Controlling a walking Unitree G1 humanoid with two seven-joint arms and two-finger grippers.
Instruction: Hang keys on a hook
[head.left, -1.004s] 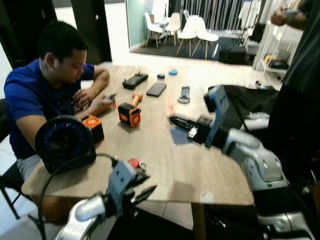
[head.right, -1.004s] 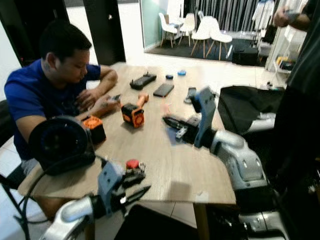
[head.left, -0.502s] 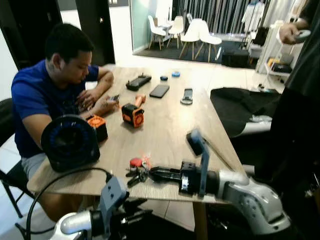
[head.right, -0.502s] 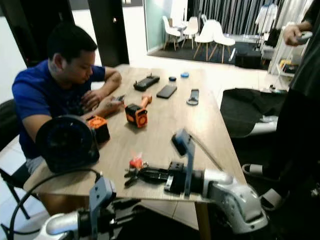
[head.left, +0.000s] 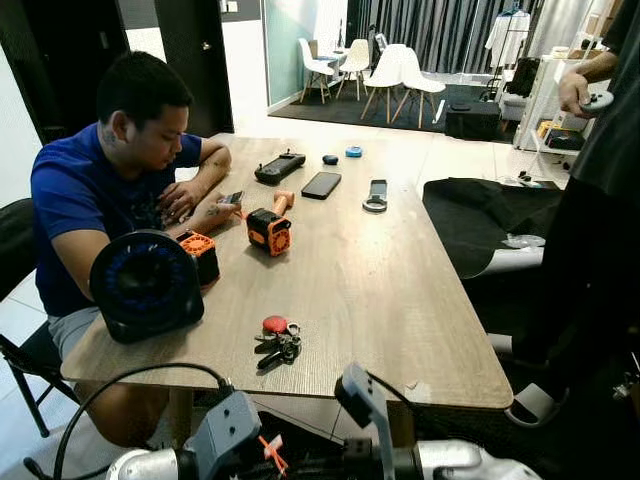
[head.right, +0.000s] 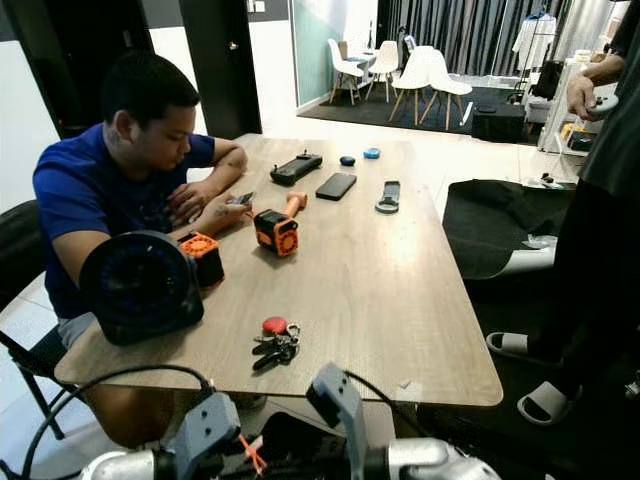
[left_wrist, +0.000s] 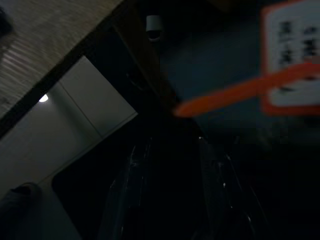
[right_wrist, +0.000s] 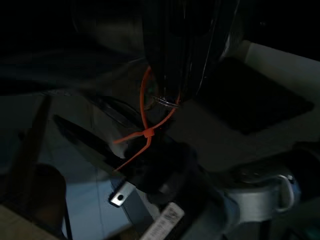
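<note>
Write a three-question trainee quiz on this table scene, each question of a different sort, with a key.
1. True or false: the keys lie on the table near its front edge, with no pincer on them.
2. What stands closest to the keys? A) the phone B) the black fan C) the blue disc
3. Fill in: the person in the blue shirt sits on the robot's ____ side of the table.

Key: 1 true; 2 B; 3 left.
</note>
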